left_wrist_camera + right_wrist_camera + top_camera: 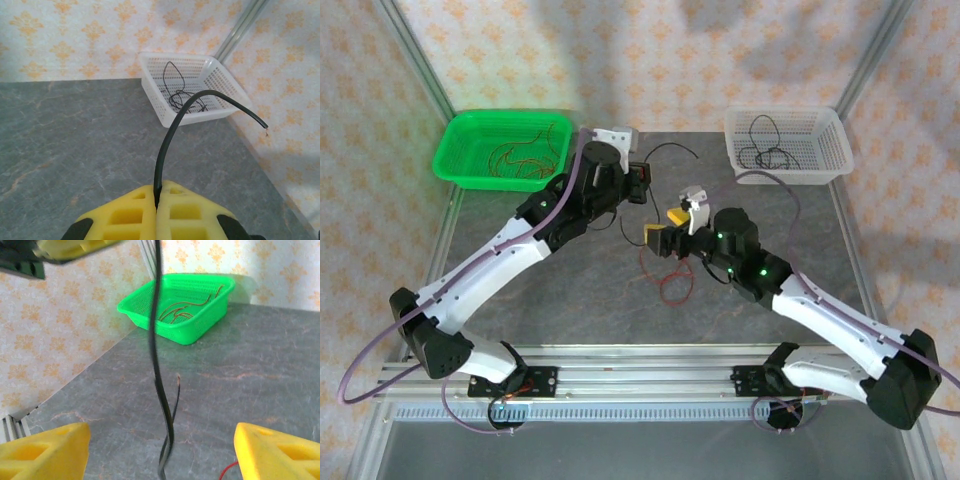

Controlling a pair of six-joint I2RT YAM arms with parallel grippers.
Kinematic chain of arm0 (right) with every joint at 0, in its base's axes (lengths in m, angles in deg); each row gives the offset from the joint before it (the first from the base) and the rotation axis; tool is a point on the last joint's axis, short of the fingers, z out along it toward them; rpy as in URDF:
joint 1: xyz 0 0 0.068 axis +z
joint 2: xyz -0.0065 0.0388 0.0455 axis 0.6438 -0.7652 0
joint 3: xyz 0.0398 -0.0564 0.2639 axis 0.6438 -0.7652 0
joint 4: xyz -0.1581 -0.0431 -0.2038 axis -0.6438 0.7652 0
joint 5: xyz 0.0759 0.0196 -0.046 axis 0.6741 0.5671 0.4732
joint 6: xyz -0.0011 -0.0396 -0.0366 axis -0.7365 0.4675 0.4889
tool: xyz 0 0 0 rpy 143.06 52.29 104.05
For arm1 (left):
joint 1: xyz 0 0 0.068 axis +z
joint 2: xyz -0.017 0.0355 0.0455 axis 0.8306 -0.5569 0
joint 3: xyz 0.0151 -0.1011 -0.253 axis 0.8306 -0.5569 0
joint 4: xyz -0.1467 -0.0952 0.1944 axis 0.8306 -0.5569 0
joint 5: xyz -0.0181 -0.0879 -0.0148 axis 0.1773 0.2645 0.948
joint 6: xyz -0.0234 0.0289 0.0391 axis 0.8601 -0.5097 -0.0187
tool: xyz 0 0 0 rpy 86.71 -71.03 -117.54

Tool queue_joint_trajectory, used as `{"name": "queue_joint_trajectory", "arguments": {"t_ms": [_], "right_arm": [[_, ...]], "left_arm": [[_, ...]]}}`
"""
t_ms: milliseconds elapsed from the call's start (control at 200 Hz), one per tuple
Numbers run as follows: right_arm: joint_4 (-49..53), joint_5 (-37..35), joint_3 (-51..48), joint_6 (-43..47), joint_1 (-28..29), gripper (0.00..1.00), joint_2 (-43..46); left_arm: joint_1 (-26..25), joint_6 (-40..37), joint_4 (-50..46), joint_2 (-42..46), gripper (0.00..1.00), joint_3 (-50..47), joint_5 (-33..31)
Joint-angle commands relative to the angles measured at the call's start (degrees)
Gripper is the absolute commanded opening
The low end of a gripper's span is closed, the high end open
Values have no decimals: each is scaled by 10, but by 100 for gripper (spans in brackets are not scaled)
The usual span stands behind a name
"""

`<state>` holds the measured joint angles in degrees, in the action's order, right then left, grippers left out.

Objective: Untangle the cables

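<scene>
My left gripper is shut on a black cable, which arcs up and to the right from the yellow fingertips to a bare free end. In the top view the left gripper is raised above mid-table, with the black cable sticking out behind it. My right gripper is open, and the black cable hangs straight down between its fingers without touching them. The cable's other end curls up behind it. In the top view a red cable loops on the table just below the right gripper.
At the back left, a green basket holds red cables. At the back right, a white basket holds black cables. Metal frame posts and patterned walls bound the grey tabletop.
</scene>
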<state>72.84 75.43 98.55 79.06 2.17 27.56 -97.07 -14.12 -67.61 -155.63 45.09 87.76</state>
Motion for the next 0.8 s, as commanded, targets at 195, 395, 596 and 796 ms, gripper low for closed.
{"name": "queue_joint_trajectory", "arguments": {"t_ms": [195, 395, 596, 796], "right_arm": [[-9, -56, 70, 57, 2, 74, -59], [-28, -93, 81, 48, 2, 64, -58], [-18, -108, 96, 46, 2, 39, -62], [-10, -113, 109, 36, 2, 0, -62]], "left_arm": [[-7, 15, 19, -3, 0, -6, 30], [-8, 13, 11, -5, 0, -5, 24], [-8, 13, 11, -8, 0, -4, 23], [-8, 12, 10, -11, 0, -3, 19]]}}
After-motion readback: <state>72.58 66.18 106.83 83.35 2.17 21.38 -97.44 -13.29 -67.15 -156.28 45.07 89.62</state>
